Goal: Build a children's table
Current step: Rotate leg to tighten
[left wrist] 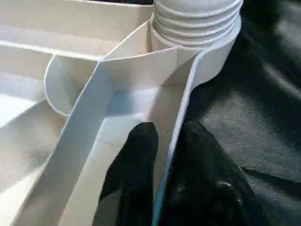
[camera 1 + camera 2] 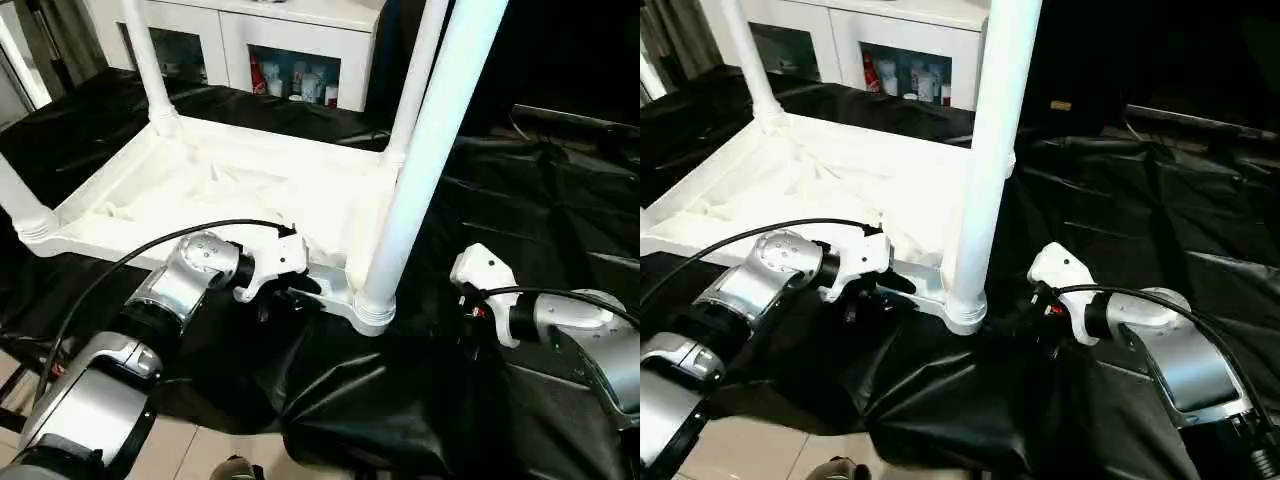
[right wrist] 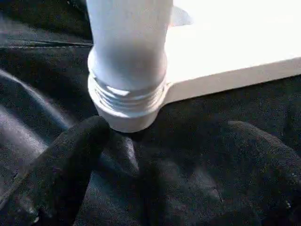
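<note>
1. Table top (image 2: 230, 190) lies upside down on a black sheet (image 2: 520, 200) that covers the bench. Its ribbed underside faces up.
2. Legs stand up from the corner sockets. The near leg (image 2: 425, 150) sits in the near corner socket (image 2: 372, 308), close to both arms. Another leg (image 2: 145, 55) stands at a far corner, and one more (image 2: 415, 70) behind the near leg. A fourth leg (image 2: 18, 205) rises at the left corner.
3. The left gripper (image 1: 164, 155) has its jaws nearly closed on the thin side wall of the top, one finger (image 1: 136, 160) inside the wall and one outside, just beside the near socket.
4. The right gripper (image 3: 155, 155) has its jaws wide open and holds nothing. One finger (image 3: 70, 160) is very near the base of the near socket, on the black sheet.
5. What could go wrong: I think the near leg may not be all the way in. If the right gripper bumps it sideways, it could lean or pop out.
6. The thin wall could slip out of the left jaws, and then the top could slide on the smooth sheet.
7. The sheet is wrinkled and could catch a finger.
8. Around: a white cabinet (image 2: 300, 20) with bottles (image 2: 300, 80) stands behind the bench, well apart. Black cables (image 2: 130, 260) run along the arms and could snag.
</note>
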Controlling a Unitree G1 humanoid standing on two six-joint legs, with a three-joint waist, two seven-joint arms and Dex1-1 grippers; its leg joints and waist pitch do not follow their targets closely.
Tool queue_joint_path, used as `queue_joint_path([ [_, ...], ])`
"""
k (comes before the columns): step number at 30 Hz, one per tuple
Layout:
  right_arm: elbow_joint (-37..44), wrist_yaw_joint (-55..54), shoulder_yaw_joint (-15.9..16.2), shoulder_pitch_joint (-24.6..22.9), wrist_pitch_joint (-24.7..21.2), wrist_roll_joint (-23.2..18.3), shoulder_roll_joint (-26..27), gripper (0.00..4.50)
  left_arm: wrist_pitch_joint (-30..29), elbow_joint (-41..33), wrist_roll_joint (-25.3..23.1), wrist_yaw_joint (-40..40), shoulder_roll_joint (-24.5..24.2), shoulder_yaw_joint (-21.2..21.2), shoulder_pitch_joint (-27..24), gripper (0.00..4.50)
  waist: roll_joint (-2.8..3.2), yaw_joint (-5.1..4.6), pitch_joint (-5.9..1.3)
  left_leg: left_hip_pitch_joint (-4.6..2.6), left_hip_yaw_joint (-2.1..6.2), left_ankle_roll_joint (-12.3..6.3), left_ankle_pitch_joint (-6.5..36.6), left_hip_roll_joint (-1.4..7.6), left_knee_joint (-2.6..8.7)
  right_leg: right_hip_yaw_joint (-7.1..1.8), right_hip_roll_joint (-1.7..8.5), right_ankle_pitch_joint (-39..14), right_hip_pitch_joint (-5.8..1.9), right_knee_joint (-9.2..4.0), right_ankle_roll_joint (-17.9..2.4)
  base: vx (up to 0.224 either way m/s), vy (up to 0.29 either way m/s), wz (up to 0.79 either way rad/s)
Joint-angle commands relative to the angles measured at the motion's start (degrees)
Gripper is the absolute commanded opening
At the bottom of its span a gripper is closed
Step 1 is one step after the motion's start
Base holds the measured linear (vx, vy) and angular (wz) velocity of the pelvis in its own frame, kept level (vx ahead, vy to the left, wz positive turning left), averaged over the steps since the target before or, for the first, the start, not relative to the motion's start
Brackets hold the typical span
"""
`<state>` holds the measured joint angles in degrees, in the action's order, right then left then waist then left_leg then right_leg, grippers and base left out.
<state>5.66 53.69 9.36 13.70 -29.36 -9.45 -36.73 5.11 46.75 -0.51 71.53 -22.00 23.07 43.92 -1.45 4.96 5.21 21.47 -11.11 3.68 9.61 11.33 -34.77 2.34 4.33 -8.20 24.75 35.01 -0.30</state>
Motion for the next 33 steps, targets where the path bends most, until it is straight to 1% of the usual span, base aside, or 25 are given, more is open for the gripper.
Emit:
queue_joint_path([
  [1,0.57,-0.11,0.22,-0.12,-0.13,0.01,-0.59,4.5,-3.95,-1.94,1.57,1.62,0.47,-0.74,0.51,0.75,-0.29,0.21,-5.26,-0.78,0.95,-0.68,15.05,1.11,3.73,-1.59,3.12,-25.17,-3.47,-5.16,-7.98,0.0,0.0,0.0],
  [3,0.5,-0.22,0.34,-0.04,-0.09,0.09,-0.46,4.5,-6.23,-2.25,1.32,1.6,0.53,-0.48,0.36,0.68,-0.24,0.17,-5.3,-0.72,0.95,-0.8,14.44,1.21,3.76,-1.67,3.08,-22.84,-3.52,-4.89,-8.91,0.0,0.0,0.0],
  [4,0.43,-0.31,0.44,0.06,-0.07,0.18,-0.35,4.5,-7.42,-2.47,1.15,1.71,0.58,-0.24,0.19,0.62,-0.4,0.08,-5.29,-0.64,0.9,-0.85,14.31,1.23,3.78,-1.69,3.03,-22.07,-3.58,-4.78,-9.17,0.0,0.0,0.0],
  [5,0.37,-0.37,0.52,0.13,-0.02,0.25,-0.27,4.5,-8.39,-2.72,0.97,1.6,0.62,-0.05,0.05,0.54,-0.34,0.12,-5.34,-0.59,0.9,-1.0,13.88,1.2,3.72,-1.72,3.06,-20.67,-3.67,-4.58,-9.67,0.0,0.0,0.0],
  [7,0.17,-0.62,0.7,0.3,0.16,0.54,-0.06,4.5,-9.81,-3.26,0.22,1.07,0.76,0.3,-0.22,0.43,-0.37,0.07,-5.36,-0.53,0.87,-1.18,13.61,1.14,3.68,-1.75,3.04,-19.91,-3.75,-4.51,-9.96,0.0,0.0,0.0],
  [8,-0.04,-0.8,0.78,0.45,0.25,0.7,0.11,4.5,-10.88,-3.83,-0.38,0.58,0.85,0.56,-0.46,0.38,-0.86,0.0,-5.44,-0.57,0.71,-1.42,12.98,1.1,3.59,-1.77,2.96,-19.0,-3.79,-4.43,-10.15,0.0,0.0,0.0],
  [9,-0.15,-0.93,0.84,0.54,0.27,0.8,0.22,4.5,-11.68,-4.32,-0.81,0.35,0.92,0.67,-0.65,0.31,-0.58,0.1,-5.44,-0.59,0.76,-1.58,12.57,1.14,3.6,-1.82,3.09,-18.79,-3.85,-4.35,-10.36,0.0,0.0,0.0],
  [13,-1.16,-2.71,0.89,1.14,0.93,1.44,1.52,4.5,-17.42,-6.55,-1.69,-5.34,2.63,-0.44,-1.51,0.09,-0.52,-0.02,-5.38,-0.68,0.65,-1.7,12.73,1.11,3.49,-1.74,2.96,-19.1,-3.72,-4.5,-10.7,0.0,0.0,0.0],
  [14,-1.17,-2.92,0.9,1.16,1.06,1.5,1.69,4.5,-18.16,-6.93,-1.77,-6.01,2.81,-0.62,-1.66,0.04,-0.56,-0.07,-5.35,-0.62,0.7,-1.62,12.92,1.11,3.53,-1.66,2.94,-19.84,-3.79,-4.54,-10.44,0.0,0.0,0.0],
  [15,-1.44,-3.9,0.75,1.33,1.04,1.58,2.5,4.5,-18.84,-7.64,-2.25,-8.23,3.27,-0.94,-2.02,0.04,-0.96,-0.11,-5.42,-0.61,0.74,-1.54,12.95,1.13,3.47,-1.63,3.07,-21.04,-3.83,-4.53,-9.94,0.0,0.0,0.0],
  [16,-1.58,-4.37,0.71,1.38,1.14,1.69,2.86,4.5,-19.48,-7.98,-2.41,-9.18,3.49,-1.1,-2.18,0.01,-0.81,-0.17,-5.35,-0.53,0.74,-1.55,13.03,1.05,3.52,-1.59,3.02,-21.86,-3.77,-4.73,-9.59,0.0,0.0,0.0],
  [18,-2.53,-6.92,0.63,1.62,1.51,2.5,4.53,4.5,-21.05,-10.13,-2.86,-12.78,4.49,-1.71,-3.25,0.01,-0.91,-0.56,-5.37,-0.45,0.83,-1.25,13.69,1.02,3.56,-1.46,2.91,-23.46,-3.76,-4.97,-8.42,0.0,0.0,0.0],
  [19,-2.99,-7.9,0.71,1.67,1.68,2.93,5.14,4.5,-22.01,-11.36,-2.82,-13.91,4.93,-1.99,-3.87,0.01,-1.25,-0.73,-5.44,-0.38,0.82,-1.19,13.64,0.98,3.56,-1.39,2.88,-23.88,-3.79,-5.0,-8.1,0.0,0.0,0.0],
  [20,-3.46,-8.66,0.89,1.69,1.73,3.25,5.72,4.5,-22.83,-13.34,-2.67,-14.44,5.35,-2.11,-4.86,0.01,-1.05,-1.0,-5.43,-0.43,0.85,-0.94,14.12,0.93,3.55,-1.3,2.88,-25.23,-3.65,-5.18,-7.55,0.0,0.0,0.0],
  [21,-3.62,-8.94,0.94,1.68,1.83,3.34,5.98,4.5,-22.92,-14.04,-2.71,-14.63,5.48,-2.08,-5.27,0.01,-1.03,-1.25,-5.41,-0.6,0.88,-1.03,14.75,0.9,3.54,-1.21,2.78,-26.52,-3.46,-5.47,-7.07,0.0,0.0,0.0],
  [22,-4.27,-10.0,0.92,1.74,2.18,3.54,6.93,4.5,-22.23,-16.05,-3.07,-14.78,5.65,-1.58,-6.48,0.01,-1.39,-1.34,-5.46,-0.61,0.97,-1.21,14.8,1.02,3.56,-1.25,2.9,-27.11,-3.36,-5.44,-6.75,0.0,0.0,0.0],
  [23,-4.72,-10.64,0.74,1.83,2.21,3.48,7.57,4.5,-21.44,-16.88,-3.3,-14.6,5.61,-1.17,-7.07,0.01,-1.34,-1.48,-5.38,-0.51,0.9,-1.31,14.98,0.92,3.6,-1.22,2.76,-27.68,-3.32,-5.67,-6.41,0.0,0.0,0.0],
  [24,-5.42,-11.55,0.34,2.05,2.35,3.39,8.48,4.5,-20.63,-17.59,-3.38,-14.67,5.59,-0.83,-7.61,0.01,-1.71,-1.48,-5.5,-0.73,0.8,-1.5,15.21,0.91,3.49,-1.23,2.69,-28.33,-3.09,-5.83,-5.85,0.0,0.0,0.0],
  [26,-7.46,-14.38,-1.13,2.99,2.3,3.0,10.79,4.5,-18.96,-18.11,-2.91,-14.83,5.77,-0.75,-8.32,0.01,-1.57,-1.69,-5.53,-0.5,0.93,-1.38,15.39,0.79,3.57,-1.08,2.82,-29.79,-3.01,-5.92,-5.17,0.0,0.0,0.0],
  [27,-8.24,-15.11,-1.73,3.35,2.06,2.49,11.66,4.5,-18.95,-18.45,-2.57,-14.64,5.79,-0.72,-8.63,0.01,-1.53,-1.62,-5.57,-0.62,0.91,-1.3,15.43,0.79,3.55,-1.07,2.77,-29.91,-2.96,-5.94,-4.93,0.0,0.0,0.0],
  [28,-9.54,-16.23,-2.35,3.89,2.41,2.37,12.93,4.5,-19.19,-19.58,-2.02,-14.02,5.7,-0.81,-9.4,0.01,-1.84,-1.62,-5.57,-0.82,0.84,-1.41,15.72,0.84,3.51,-1.13,2.71,-29.77,-2.74,-5.98,-5.02,0.0,0.0,0.0],
  [30,-10.78,-16.74,-2.27,4.39,3.59,2.64,13.74,4.5,-18.79,-20.04,-2.01,-13.44,5.34,-0.68,-9.86,0.01,-1.54,-1.67,-5.59,-0.51,0.95,-1.18,15.39,0.87,3.69,-1.13,2.84,-29.5,-2.94,-5.81,-5.07,0.0,0.0,0.0],
  [31,-10.78,-16.74,-2.27,4.39,3.59,2.64,13.74,4.5,-18.79,-20.04,-2.01,-13.44,5.34,-0.68,-9.86,0.01,-1.5,-1.58,-5.64,-0.79,0.86,-1.19,15.55,0.89,3.61,-1.22,2.76,-28.99,-2.72,-5.79,-5.04,0.0,0.0,0.0],
  [32,-11.55,-17.05,-2.42,4.84,3.75,2.5,14.35,4.5,-19.05,-20.2,-1.85,-13.17,5.27,-0.8,-10.04,0.01,-1.48,-1.6,-5.59,-0.74,0.85,-1.24,15.63,0.86,3.65,-1.24,2.71,-28.83,-2.73,-5.78,-5.06,0.0,0.0,0.0],
  [33,-12.45,-17.38,-2.29,5.45,4.17,2.61,14.9,4.5,-19.06,-20.52,-1.86,-12.72,5.12,-0.85,-10.23,0.01,-1.46,-1.55,-5.7,-0.53,0.88,-1.26,15.39,0.85,3.67,-1.25,2.8,-28.3,-2.95,-5.63,-5.11,0.0,0.0,0.0],
])
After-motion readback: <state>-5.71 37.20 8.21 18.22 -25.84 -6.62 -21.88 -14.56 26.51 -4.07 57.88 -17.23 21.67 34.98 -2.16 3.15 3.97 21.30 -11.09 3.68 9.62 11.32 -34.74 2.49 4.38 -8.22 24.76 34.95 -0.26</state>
